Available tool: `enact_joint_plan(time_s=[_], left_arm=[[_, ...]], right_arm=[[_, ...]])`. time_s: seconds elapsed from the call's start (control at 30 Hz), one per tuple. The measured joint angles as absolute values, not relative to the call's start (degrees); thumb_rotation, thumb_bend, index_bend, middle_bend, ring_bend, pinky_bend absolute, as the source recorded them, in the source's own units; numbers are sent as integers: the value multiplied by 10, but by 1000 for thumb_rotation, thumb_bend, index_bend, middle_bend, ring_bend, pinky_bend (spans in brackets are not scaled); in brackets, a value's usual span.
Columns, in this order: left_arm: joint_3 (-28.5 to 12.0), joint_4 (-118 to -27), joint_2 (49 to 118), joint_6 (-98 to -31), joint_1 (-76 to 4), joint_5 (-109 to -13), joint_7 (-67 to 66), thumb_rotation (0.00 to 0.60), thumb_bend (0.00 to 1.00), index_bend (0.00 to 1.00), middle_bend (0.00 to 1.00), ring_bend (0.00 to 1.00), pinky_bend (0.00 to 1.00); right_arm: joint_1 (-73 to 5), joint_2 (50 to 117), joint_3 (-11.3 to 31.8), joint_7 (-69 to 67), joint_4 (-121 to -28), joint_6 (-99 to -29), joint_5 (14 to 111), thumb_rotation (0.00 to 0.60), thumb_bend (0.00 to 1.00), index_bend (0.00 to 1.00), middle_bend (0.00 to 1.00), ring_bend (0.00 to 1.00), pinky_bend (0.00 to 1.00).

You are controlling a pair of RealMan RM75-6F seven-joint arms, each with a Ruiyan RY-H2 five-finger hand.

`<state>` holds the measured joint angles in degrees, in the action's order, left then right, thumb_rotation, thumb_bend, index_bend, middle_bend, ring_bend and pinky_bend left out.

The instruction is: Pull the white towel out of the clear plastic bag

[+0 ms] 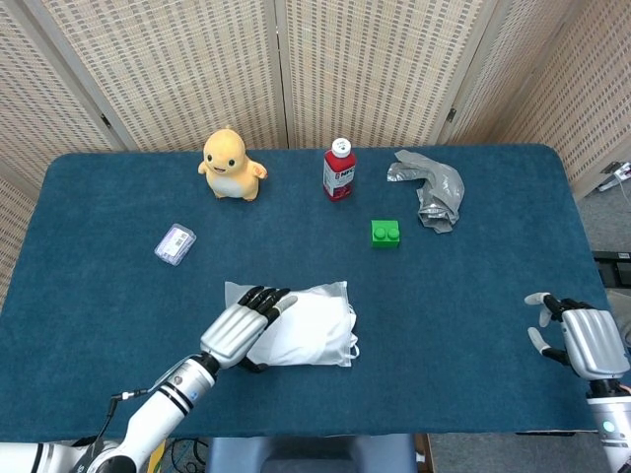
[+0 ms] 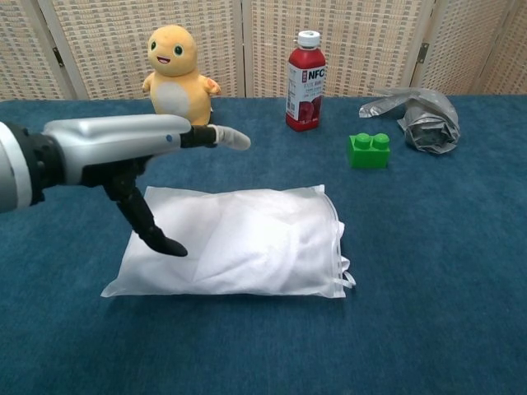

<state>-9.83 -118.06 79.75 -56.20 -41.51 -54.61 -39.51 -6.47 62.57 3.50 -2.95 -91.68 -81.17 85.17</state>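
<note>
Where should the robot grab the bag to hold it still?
Probably the clear plastic bag by its closed left end, coming from above, where the left hand already hovers. The wrinkled opening faces right, leaving that side free for pulling the white towel out.

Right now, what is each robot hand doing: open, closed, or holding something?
Left robot hand: open, fingers spread over the bagged white towel, holding nothing.
Right robot hand: open, holding nothing, near the table's right edge.

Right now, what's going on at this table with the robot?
The left robot hand is over the near-left end of the clear plastic bag, fingers spread, not visibly gripping it. The white towel is mostly inside the bag. The right robot hand sits idle at the table's right edge, holding nothing.
</note>
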Motion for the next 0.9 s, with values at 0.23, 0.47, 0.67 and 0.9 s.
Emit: enact_joint_plan(time_s=[0.23,0.47,0.67,0.9], left_arm=[[-91,-1154,826,-565,-457,-480,-419,600,0,0,0,0,0],[-83,-1133,841,-572,-492,-431,-442,600,0,0,0,0,0],[-82,-1118,855,-578,-521,-390,-456,600,0,0,0,0,0],[-82,-1100,873,-578,-555,-344,-462,600,0,0,0,0,0]], right_arm=[[-66,623,34,-20,-926,-807,851,600,286,392,590,492,566],[-67,625,32,-18,-926,-802,849,600,286,391,590,492,566],[-68,628,31,-17,-925,-799,848,600,286,392,590,492,566],[-68,628,30,-18,-925,-798,847,600,287,392,590,492,566]])
